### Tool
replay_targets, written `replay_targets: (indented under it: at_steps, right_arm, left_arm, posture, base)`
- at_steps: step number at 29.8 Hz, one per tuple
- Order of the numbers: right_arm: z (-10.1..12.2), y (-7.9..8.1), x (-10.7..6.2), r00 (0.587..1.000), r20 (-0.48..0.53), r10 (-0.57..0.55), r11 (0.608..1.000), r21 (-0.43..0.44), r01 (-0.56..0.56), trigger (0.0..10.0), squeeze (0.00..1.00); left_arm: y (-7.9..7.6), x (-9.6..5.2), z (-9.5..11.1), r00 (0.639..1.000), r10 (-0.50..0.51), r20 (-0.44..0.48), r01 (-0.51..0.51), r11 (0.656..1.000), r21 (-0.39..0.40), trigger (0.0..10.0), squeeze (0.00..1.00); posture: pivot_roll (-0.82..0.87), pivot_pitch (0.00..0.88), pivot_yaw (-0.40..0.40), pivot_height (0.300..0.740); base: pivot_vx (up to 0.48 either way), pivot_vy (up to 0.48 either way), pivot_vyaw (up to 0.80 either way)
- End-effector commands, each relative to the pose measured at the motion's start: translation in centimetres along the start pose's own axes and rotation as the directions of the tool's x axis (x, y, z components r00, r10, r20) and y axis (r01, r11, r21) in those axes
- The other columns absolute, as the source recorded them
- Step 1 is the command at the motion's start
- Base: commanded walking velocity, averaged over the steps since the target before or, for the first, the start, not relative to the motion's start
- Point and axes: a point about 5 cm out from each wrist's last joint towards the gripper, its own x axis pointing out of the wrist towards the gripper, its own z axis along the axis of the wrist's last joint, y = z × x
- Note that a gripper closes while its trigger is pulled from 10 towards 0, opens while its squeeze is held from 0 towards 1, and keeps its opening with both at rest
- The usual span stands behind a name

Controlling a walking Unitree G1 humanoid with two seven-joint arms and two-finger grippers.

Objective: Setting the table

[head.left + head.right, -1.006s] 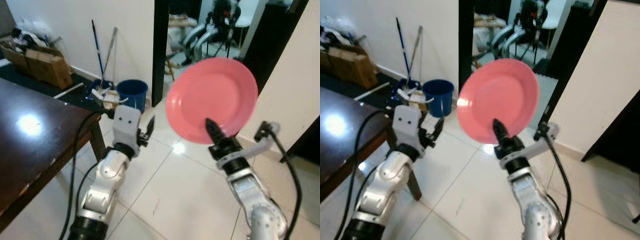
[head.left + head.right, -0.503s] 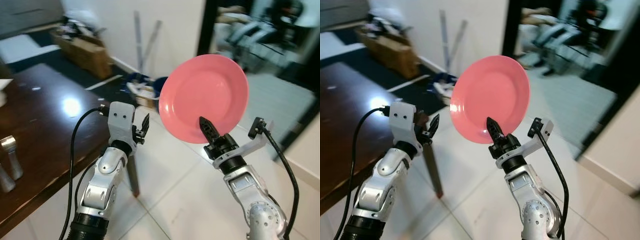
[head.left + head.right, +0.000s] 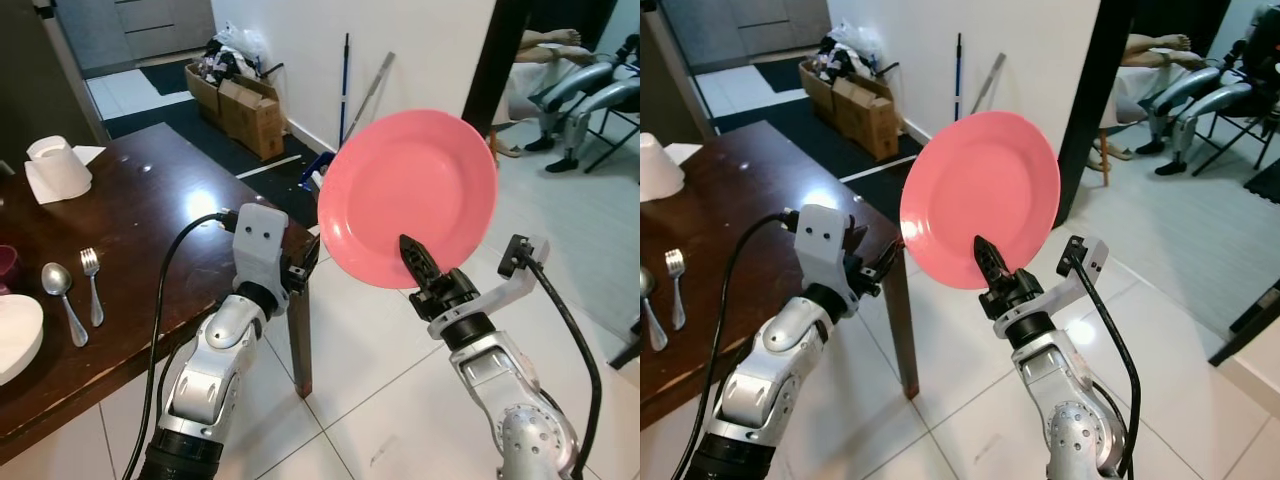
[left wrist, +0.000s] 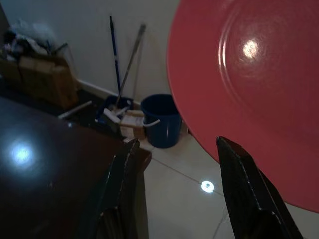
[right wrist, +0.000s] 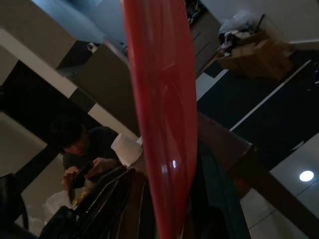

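Observation:
My right gripper [image 3: 418, 266] is shut on the lower rim of a pink plate [image 3: 408, 195] and holds it upright at chest height, over the floor past the table's corner. In the right wrist view the plate [image 5: 164, 99] stands edge-on between the fingers. My left gripper [image 3: 880, 268] is open and holds nothing; it hovers at the corner of the dark wooden table [image 3: 150, 230], left of the plate. On the table lie a spoon [image 3: 60, 295], a fork [image 3: 92, 290], a white bowl [image 3: 15, 335] and a white cup on a napkin [image 3: 58, 165].
Cardboard boxes [image 3: 245, 100] and a mop [image 3: 345, 80] stand against the far wall. A person sits on a chair [image 3: 560, 70] beyond the doorway at the back right. Another person [image 5: 79, 149] shows in the right wrist view. White tiled floor lies to the right of the table.
The camera has swung left, bringing the table and its cutlery into view. The plate stays held upright in my right gripper. My left gripper stays open.

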Motion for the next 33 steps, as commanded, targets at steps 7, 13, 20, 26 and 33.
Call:
replay_targets:
  at_steps: [7,13,20,26,33]
  right_arm:
    - [-0.19,0.73,-0.14,0.999,-0.009,0.042,0.999,0.006,-0.042,10.0,0.0]
    - [-0.23,0.79,-0.12,0.999,-0.011,0.047,0.999,0.007,-0.047,10.0,0.0]
    - [-0.32,0.81,-0.14,0.999,-0.013,0.047,0.999,0.005,-0.047,10.0,0.0]
    - [-0.28,0.81,-0.19,0.999,-0.011,0.046,0.999,0.005,-0.046,10.0,0.0]
    - [-0.45,0.71,-0.25,0.999,-0.013,0.037,0.999,0.021,-0.037,10.0,0.0]
  left_arm:
    - [-0.02,-0.45,-0.21,0.998,-0.034,-0.046,0.029,0.994,-0.109,10.0,0.0]
    - [0.11,-0.56,-0.03,0.998,-0.048,-0.049,0.042,0.991,-0.126,10.0,0.0]
    - [0.12,-0.45,0.1,0.998,-0.04,-0.045,0.035,0.994,-0.101,10.0,0.0]
    - [0.21,-0.41,0.11,0.998,-0.033,-0.048,0.029,0.996,-0.089,10.0,0.0]
    - [0.23,-0.44,0.17,0.998,-0.033,-0.045,0.029,0.997,-0.075,10.0,0.0]
  posture:
    - [-0.12,0.0,0.07,0.74]
    - [-0.11,0.0,0.07,0.74]
    - [-0.12,0.0,0.071,0.74]
    - [-0.11,0.0,0.072,0.74]
    - [-0.11,0.0,0.073,0.74]
  base:
    - [0.0,0.0,0.73]
    - [0.0,0.0,0.73]
    - [0.0,0.0,0.73]
    - [0.0,0.0,0.7]
    - [0.0,0.0,0.06]
